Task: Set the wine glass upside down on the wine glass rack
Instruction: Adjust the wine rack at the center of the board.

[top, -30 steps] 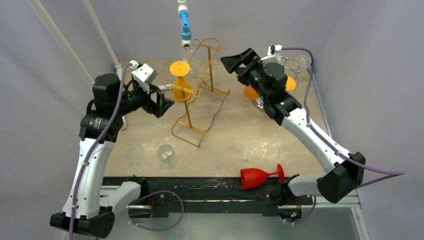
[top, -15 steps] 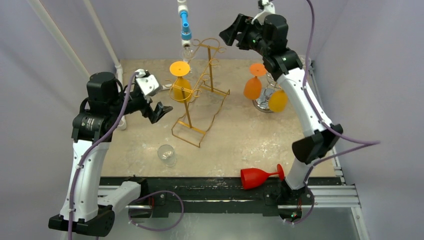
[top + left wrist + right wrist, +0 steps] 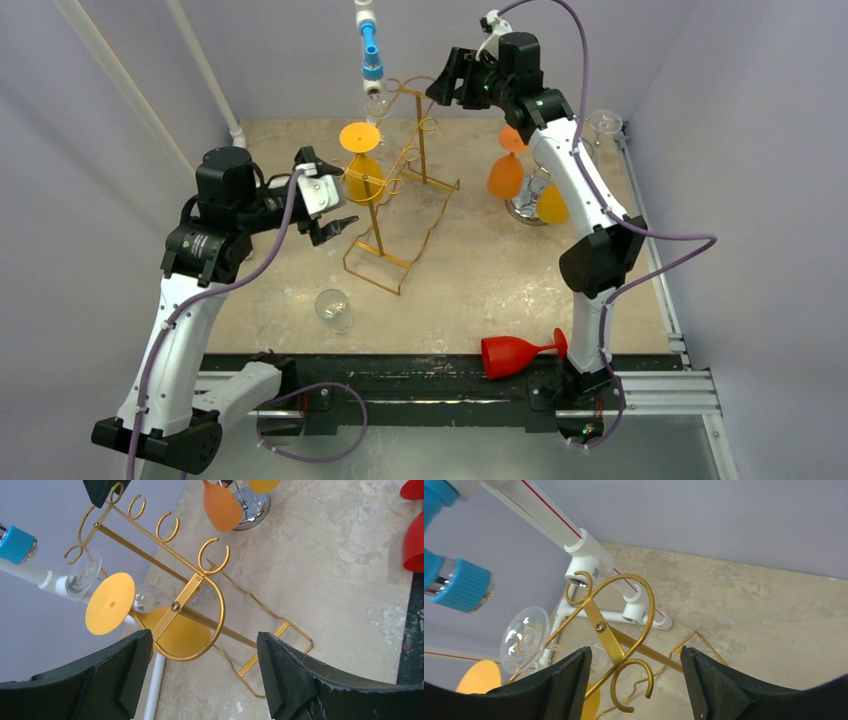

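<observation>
The gold wire wine glass rack (image 3: 402, 190) stands mid-table. A yellow glass (image 3: 362, 172) and a clear glass (image 3: 375, 100) hang upside down on its left side. A clear wine glass (image 3: 333, 308) stands on the table in front of the rack. A red wine glass (image 3: 518, 352) lies on its side at the front edge. My left gripper (image 3: 325, 215) is open and empty just left of the rack, facing the yellow glass (image 3: 185, 637). My right gripper (image 3: 447, 85) is open and empty, raised by the rack's top hooks (image 3: 616, 630).
A chrome stand (image 3: 530, 205) at the right back holds an orange glass (image 3: 505, 175) and a yellow glass (image 3: 553, 203). Another clear glass (image 3: 604, 122) sits at the far right corner. A white pipe with a blue cap (image 3: 371, 50) hangs above the rack.
My right arm has moved away from the chrome stand and swung toward the back, to the rack's top. My left gripper has moved right, closer to the rack.
</observation>
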`<move>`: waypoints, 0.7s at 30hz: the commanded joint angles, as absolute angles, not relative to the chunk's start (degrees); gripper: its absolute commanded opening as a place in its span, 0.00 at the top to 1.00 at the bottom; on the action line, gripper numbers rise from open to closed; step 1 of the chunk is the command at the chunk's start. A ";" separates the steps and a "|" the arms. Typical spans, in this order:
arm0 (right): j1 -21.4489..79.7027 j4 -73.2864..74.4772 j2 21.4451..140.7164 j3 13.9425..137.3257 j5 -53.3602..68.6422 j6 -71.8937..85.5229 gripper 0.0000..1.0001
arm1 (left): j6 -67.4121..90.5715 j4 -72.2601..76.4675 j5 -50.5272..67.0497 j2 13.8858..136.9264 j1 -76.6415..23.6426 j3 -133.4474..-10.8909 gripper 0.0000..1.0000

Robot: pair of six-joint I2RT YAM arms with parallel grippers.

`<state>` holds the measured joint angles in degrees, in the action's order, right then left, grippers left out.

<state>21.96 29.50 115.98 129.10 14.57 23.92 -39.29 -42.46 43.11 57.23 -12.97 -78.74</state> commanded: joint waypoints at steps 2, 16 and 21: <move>20.28 25.05 116.09 133.84 20.76 25.37 0.27 | -47.14 -36.28 41.07 56.25 -14.30 -76.71 0.22; 19.21 21.59 121.68 136.84 28.47 29.27 0.42 | -53.61 -40.59 39.77 56.45 -15.25 -76.94 0.36; 19.16 19.70 121.63 136.04 29.15 30.67 0.52 | -55.85 -42.15 39.28 56.60 -15.38 -76.74 0.38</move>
<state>19.20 24.62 123.76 135.28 26.65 28.97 -52.16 -41.60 38.50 57.21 -14.83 -76.73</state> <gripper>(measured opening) 0.519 0.633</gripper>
